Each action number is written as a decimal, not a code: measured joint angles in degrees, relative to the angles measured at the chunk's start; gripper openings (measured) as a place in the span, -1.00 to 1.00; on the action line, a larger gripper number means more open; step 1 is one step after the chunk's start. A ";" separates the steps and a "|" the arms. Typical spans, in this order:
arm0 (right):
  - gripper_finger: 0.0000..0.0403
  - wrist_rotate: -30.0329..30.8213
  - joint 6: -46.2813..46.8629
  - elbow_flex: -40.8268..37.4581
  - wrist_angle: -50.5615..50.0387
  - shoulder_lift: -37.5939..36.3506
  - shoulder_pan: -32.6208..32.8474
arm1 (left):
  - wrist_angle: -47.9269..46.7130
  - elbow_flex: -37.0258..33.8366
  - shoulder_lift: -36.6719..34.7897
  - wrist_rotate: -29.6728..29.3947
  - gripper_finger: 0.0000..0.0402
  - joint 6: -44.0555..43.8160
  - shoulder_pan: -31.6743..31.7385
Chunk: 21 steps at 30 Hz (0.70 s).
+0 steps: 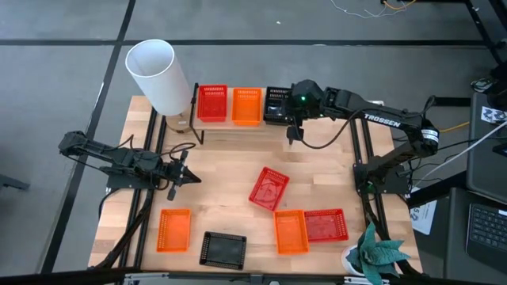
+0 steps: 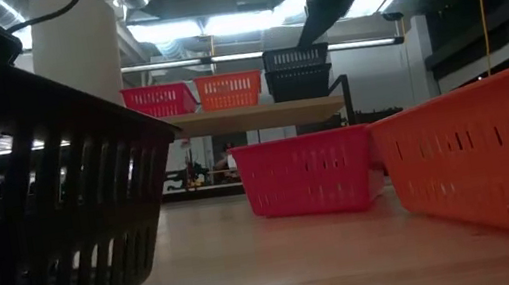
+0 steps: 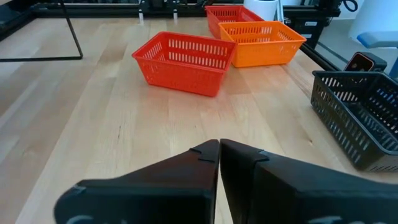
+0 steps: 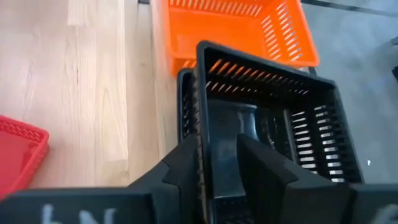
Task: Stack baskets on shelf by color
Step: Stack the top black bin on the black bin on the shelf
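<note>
The right pincer [image 4: 217, 158], partly open, straddles the upper black basket's [image 4: 273, 118] wall; it should be raised vertically so the stack stays undisturbed. The left pincer [image 3: 219, 163] is closed, empty.

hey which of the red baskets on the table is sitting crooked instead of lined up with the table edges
The red plastic mesh basket near the table's middle. It lies turned at an angle, alone; the other loose red basket sits square beside an orange basket.

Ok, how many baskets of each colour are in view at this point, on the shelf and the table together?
Red baskets: 3
Orange baskets: 3
Black baskets: 3 (two nested on the shelf)
Total: 9
</note>
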 joint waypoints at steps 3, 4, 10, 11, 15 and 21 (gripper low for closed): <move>-0.39 -0.01 1.13 2.54 -0.67 0.04 0.02 | 0.02 0.00 0.00 0.00 -0.94 0.00 0.00; -0.38 -0.03 1.82 3.86 -1.30 0.04 0.16 | 0.00 0.00 0.00 0.00 -0.94 0.00 0.00; -0.39 0.10 3.35 7.78 -3.80 -0.10 1.09 | 0.00 0.00 0.00 -0.01 -0.98 0.00 0.00; -0.40 0.05 3.43 7.28 -3.88 -0.06 1.11 | 0.00 0.00 0.00 -0.02 -0.98 0.00 0.00; -0.41 0.98 3.81 2.83 -1.28 0.03 1.05 | 0.00 0.00 0.00 0.00 -1.00 0.00 0.00; -0.41 5.52 3.56 -0.53 -0.67 0.06 1.05 | 0.02 0.00 0.00 -0.02 -0.96 0.00 0.00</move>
